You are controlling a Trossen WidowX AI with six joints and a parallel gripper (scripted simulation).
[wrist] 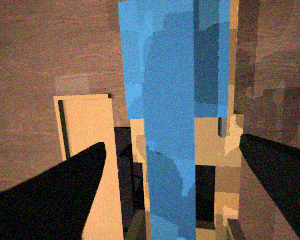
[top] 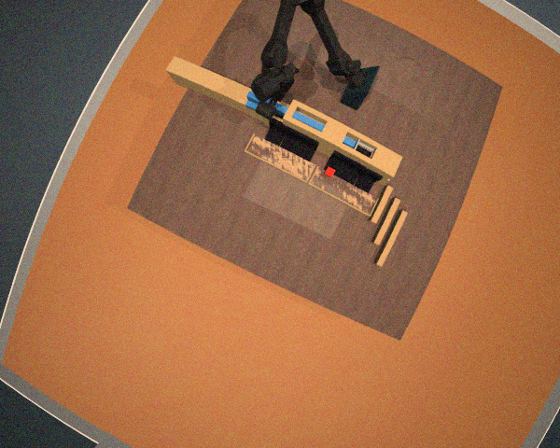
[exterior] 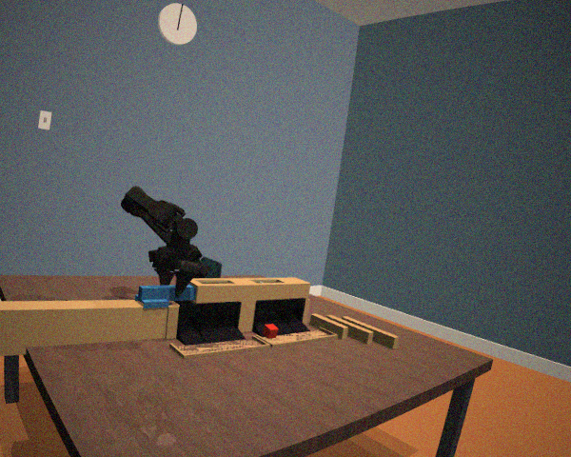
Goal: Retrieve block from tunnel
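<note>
Gripper (top: 267,111) (exterior: 172,289) (wrist: 172,144) spread; red block (top: 329,171) (exterior: 271,330) visible top, exterior; out of wrist view.

A round clock (exterior: 177,23) hangs above a switch plate (exterior: 45,120).
</note>
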